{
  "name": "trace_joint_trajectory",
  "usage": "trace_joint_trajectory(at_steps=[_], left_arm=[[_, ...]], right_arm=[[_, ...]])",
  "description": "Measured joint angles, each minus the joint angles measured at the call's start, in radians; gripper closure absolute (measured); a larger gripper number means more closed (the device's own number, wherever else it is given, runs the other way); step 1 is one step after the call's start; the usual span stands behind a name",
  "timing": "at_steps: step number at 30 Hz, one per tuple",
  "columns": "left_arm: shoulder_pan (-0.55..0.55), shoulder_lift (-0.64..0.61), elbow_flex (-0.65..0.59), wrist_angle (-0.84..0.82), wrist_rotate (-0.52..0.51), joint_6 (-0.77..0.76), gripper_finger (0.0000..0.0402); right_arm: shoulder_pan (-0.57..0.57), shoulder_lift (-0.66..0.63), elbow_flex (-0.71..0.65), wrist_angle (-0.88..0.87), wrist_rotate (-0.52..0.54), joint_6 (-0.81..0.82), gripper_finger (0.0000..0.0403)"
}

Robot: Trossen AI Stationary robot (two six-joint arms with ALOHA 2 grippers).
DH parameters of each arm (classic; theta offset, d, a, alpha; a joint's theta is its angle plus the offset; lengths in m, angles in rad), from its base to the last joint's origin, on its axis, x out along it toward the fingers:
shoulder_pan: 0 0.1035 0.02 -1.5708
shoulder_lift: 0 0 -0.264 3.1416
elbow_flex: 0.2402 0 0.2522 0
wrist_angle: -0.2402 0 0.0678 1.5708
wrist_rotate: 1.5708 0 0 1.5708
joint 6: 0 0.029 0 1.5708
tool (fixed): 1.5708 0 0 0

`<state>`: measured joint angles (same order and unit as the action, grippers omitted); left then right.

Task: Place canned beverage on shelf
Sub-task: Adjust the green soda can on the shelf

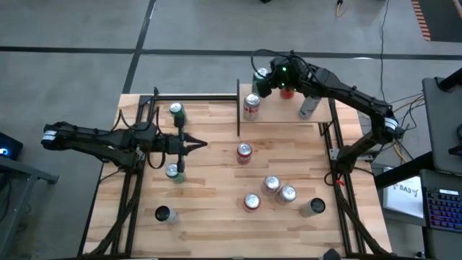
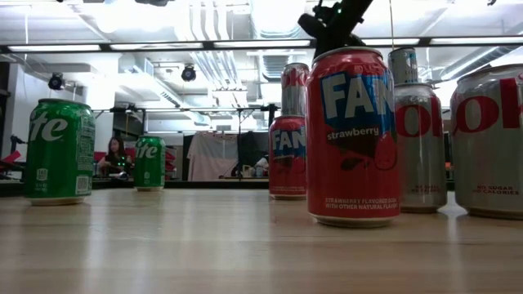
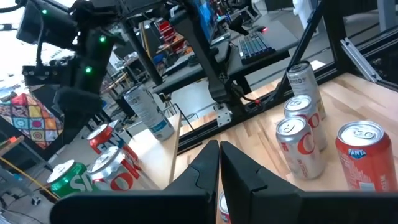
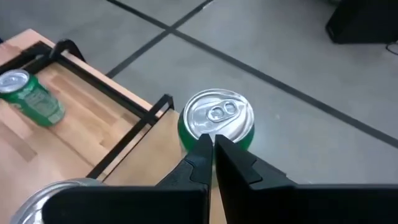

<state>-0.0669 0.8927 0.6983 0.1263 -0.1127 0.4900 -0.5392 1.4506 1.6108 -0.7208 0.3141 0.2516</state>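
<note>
The shelf [image 1: 283, 115] is a light board at the table's far right. On it stand a green can [image 4: 214, 121] at the far left corner, a red-and-silver can [image 1: 251, 106], a red can [image 1: 288, 91] and a slim silver can [image 1: 308, 108]. My right gripper [image 4: 212, 144] is shut, slanting down just above the green can's top. My left gripper [image 1: 202, 144] is shut and level above the middle left of the table, holding nothing. My right gripper's shut fingertips [image 4: 204, 148] stand over the edge of the green can's top [image 4: 210, 129], coming from above at a slant. Whether they touch it I cannot tell. The can stands upright on the shelf.
Loose cans stand on the table: two green ones [image 1: 176, 112] [image 1: 173, 172] by the left arm, a red Fanta can [image 1: 244, 152] in the middle, and several silver, red and dark ones [image 1: 278, 191] toward the near edge. Black frame rails [image 1: 238, 108] border the shelf.
</note>
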Motion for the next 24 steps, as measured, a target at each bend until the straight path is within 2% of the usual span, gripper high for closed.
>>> trace_joint_trajectory(at_steps=[5,10,19,24], left_arm=[[0.000,0.002,0.000,0.004,-0.001,-0.012,0.0402],[0.000,0.002,0.000,0.004,-0.001,-0.032,0.0402],[0.000,0.005,0.000,-0.002,-0.008,-0.043,0.0402],[0.000,0.005,0.000,-0.016,-0.009,-0.043,0.0402]], right_arm=[[-0.022,0.036,0.023,-0.001,0.000,-0.001,0.0394],[-0.020,0.093,0.123,-0.018,-0.001,-0.039,0.0394],[-0.039,0.262,0.381,-0.301,0.001,-0.030,0.0394],[-0.037,0.279,0.419,-0.322,0.000,-0.019,0.0394]])
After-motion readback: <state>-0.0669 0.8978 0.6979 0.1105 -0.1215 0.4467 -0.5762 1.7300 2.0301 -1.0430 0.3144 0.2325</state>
